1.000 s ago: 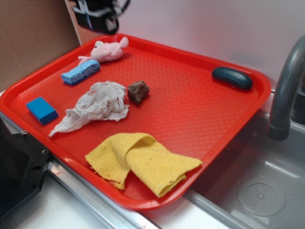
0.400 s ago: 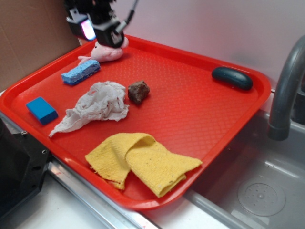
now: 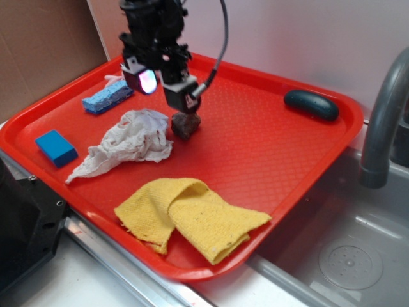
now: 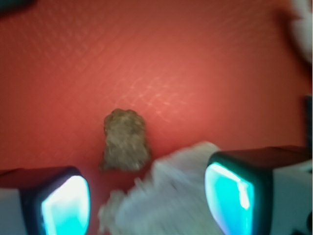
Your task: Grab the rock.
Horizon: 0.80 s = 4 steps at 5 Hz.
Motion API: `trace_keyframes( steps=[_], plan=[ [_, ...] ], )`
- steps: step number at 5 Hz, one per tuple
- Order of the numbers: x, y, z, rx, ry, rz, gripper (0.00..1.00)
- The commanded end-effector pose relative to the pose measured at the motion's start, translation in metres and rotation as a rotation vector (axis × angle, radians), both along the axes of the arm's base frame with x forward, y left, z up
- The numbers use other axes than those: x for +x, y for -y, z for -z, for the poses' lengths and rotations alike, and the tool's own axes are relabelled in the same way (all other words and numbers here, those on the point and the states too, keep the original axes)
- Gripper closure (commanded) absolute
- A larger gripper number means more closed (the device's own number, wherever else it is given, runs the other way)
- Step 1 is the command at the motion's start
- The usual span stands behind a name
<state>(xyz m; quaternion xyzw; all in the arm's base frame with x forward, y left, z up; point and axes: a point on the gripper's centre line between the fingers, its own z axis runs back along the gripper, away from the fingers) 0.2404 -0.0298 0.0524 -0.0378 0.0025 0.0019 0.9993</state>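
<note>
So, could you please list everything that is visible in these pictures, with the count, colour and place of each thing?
rock: one, dark brown, middle of the tray, beside the white cloth, under the end effector
tray: one, red, beside the sink
white cloth: one, crumpled, left of the rock
yellow cloth: one, folded, near front edge of the tray
blue sponge: one, light blue, back left of the tray
blue block: one, left edge of the tray
oval object: one, dark teal, back right corner of the tray
faucet: one, grey, right side
sink: one, grey, lower right
end effector: one, black, open, above the rock
</note>
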Motion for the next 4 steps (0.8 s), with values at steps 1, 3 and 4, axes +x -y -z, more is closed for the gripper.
trace_keyframes(
  steps=[1, 3, 4],
  plan=[
    [0.004, 0.019, 0.030, -0.069, -0.051, -0.005, 0.20],
    [-0.001, 0.010, -0.010, -0.008, 0.011, -0.043, 1.00],
    [0.000, -0.012, -0.059, 0.006, 0.077, -0.121, 1.00]
  ],
)
